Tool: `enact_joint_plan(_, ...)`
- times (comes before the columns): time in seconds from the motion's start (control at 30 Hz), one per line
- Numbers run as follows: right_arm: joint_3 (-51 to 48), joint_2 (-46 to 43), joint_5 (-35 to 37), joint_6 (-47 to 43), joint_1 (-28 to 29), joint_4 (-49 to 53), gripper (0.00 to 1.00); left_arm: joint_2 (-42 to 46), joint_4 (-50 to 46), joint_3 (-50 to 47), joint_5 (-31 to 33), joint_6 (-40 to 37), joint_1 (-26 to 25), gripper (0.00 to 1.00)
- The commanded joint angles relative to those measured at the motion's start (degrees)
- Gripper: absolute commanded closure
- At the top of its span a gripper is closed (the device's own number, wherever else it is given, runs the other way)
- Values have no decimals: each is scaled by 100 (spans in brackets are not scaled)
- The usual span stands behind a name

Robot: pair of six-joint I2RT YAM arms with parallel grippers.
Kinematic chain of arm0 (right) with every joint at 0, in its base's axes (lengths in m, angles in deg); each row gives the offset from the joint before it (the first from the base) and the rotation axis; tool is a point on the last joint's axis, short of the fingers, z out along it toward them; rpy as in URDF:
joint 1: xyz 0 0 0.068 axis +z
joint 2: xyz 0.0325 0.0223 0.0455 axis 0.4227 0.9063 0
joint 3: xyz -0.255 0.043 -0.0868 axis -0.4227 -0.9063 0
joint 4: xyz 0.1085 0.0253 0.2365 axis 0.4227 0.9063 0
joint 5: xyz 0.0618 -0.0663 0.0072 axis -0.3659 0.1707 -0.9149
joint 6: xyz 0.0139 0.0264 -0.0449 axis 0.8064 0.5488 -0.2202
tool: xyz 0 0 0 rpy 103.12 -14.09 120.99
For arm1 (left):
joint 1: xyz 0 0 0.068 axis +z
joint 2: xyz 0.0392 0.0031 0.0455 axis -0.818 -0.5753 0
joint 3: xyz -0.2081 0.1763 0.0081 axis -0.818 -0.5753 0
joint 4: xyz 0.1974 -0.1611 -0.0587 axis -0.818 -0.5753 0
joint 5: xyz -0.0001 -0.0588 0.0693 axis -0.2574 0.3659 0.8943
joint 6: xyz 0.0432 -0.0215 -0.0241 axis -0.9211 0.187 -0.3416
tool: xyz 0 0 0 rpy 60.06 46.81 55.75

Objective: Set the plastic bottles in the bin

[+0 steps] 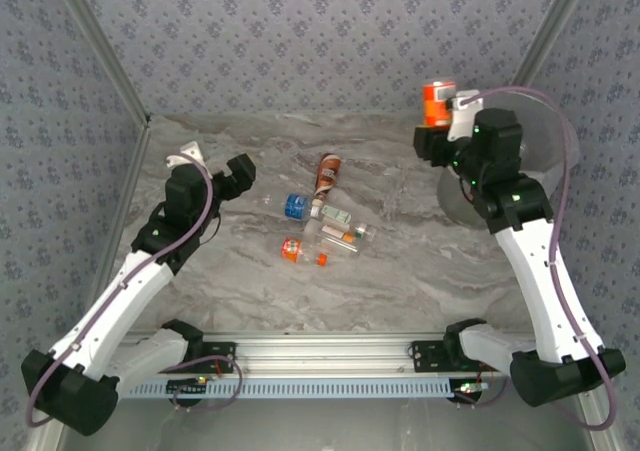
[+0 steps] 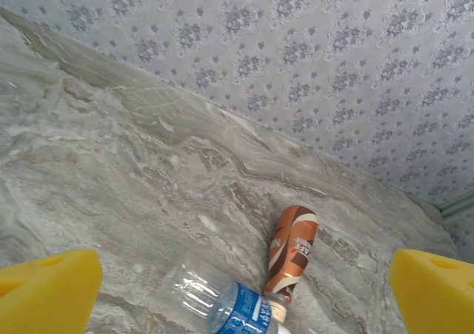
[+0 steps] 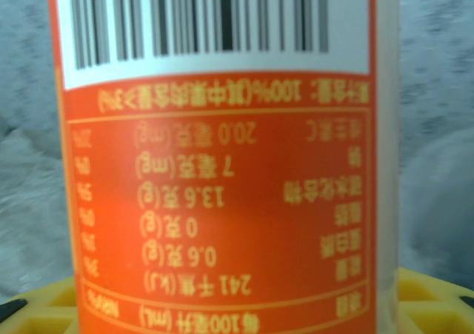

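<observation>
Bin (image 1: pixel 540 121), round and translucent, stands at the far right corner of the grey marbled tabletop (image 1: pixel 400 281), partly behind the right arm. Just off its left rim in the overhead view, the right tool (image 1: pixel 437 129) is clamped on an orange-labelled bottle (image 1: pixel 438 104), which it holds upside down and clear of the tabletop; whether the bottle is over the bin's opening cannot be told. At the right wrist the same bottle (image 3: pixel 222 201) fills the frame, its barcode and printed label upside down, with the yellow pads (image 3: pixel 433 293) pressed to its sides. The left tool (image 1: pixel 222 176) hangs over the left half of the tabletop with its jaws spread fully wide and nothing between them. The remaining plastic bottles (image 1: pixel 320 216) lie on their sides in a loose cluster near the middle of the tabletop. Farthest back is a brown-labelled bottle (image 2: pixel 292 249). Touching its neck end is a clear blue-labelled bottle (image 2: pixel 241 312). Nearer the front edge lie several smaller clear ones with orange caps or labels (image 1: pixel 292 249).
</observation>
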Motion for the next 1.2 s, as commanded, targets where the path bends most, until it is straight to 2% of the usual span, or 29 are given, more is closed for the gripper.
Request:
enact_joint_plan(0.0, 163, 19, 558, -197, -493, 237, 51, 269, -20, -188, 352, -165, 10, 0)
enact_joint_plan(0.27, 244, 413, 1342, -248, -1814, 108, 50, 253, -169, -206, 558, -190, 32, 0)
enact_joint_plan(0.53, 402, 1157, 1061, -173, -2999, -145, 50, -78, -362, -16, 525, -243, 37, 1)
enact_joint_plan(0.7, 253, 1511, 934, -322, -3122, -338, 48, -236, -474, 32, 499, -165, 52, 1)
enact_joint_plan(0.97, 172, 1495, 602, 28, -3087, -16, 29, -387, -723, 74, 480, 18, 155, 0)
enact_joint_plan(1.17, 250, 1302, 523, 288, -2988, 238, 21, -410, -776, 31, 409, 156, 280, 1)
